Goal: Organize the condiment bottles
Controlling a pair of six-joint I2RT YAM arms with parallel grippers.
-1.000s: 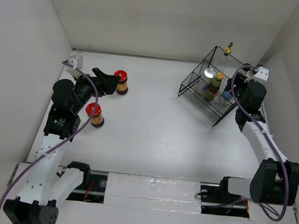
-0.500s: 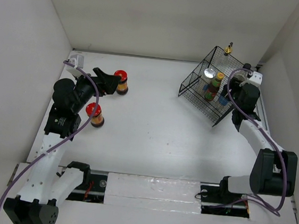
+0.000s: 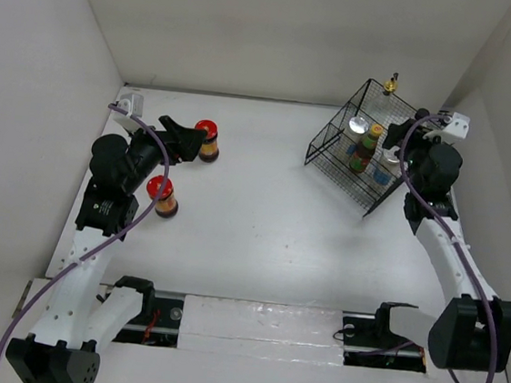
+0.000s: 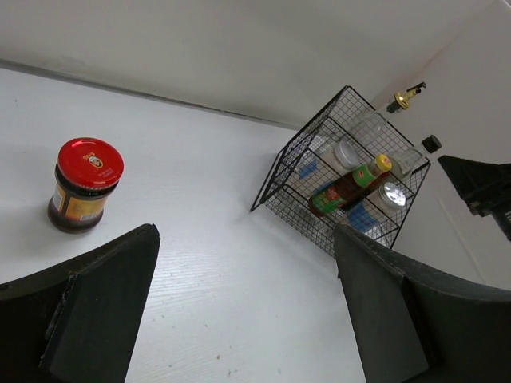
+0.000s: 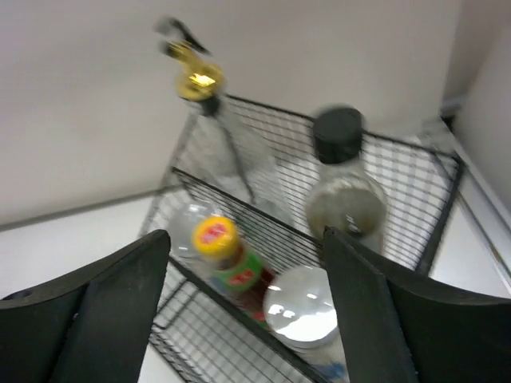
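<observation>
**Overhead and wrist views: sorting partly done.** The left pincer (image 3: 190, 141) is released, its fingers spread wide with nothing between them. It sits just left of the far red-capped jar (image 3: 208, 139), which stands upright on the desk (image 3: 262, 220) at far left. The near red-capped jar (image 3: 163, 195) stands upright beside the left arm. Both jars are well apart from the wire basket (image 3: 332, 137) at far right.

The basket holds a yellow-capped bottle (image 5: 227, 257), a silver-lidded jar (image 5: 297, 307) and a tall gold-topped bottle (image 5: 231, 155). A black-capped bottle (image 5: 339, 171) appears at its right side, too blurred to place exactly. The right pincer (image 3: 395, 136) is also released and empty, hovering by the basket's right edge.

**Likely hazards.**
- If the left pincer advances off-centre, one finger may strike the far jar's side and tip or roll it instead of straddling it.
- A grip on the smooth red cap alone may slip during the long carry across the desk.
- The basket is crowded, so a jar lowered into it could knock the tall bottle over.
- The right pincer, close to the wires, could snag them and shift the basket.
</observation>
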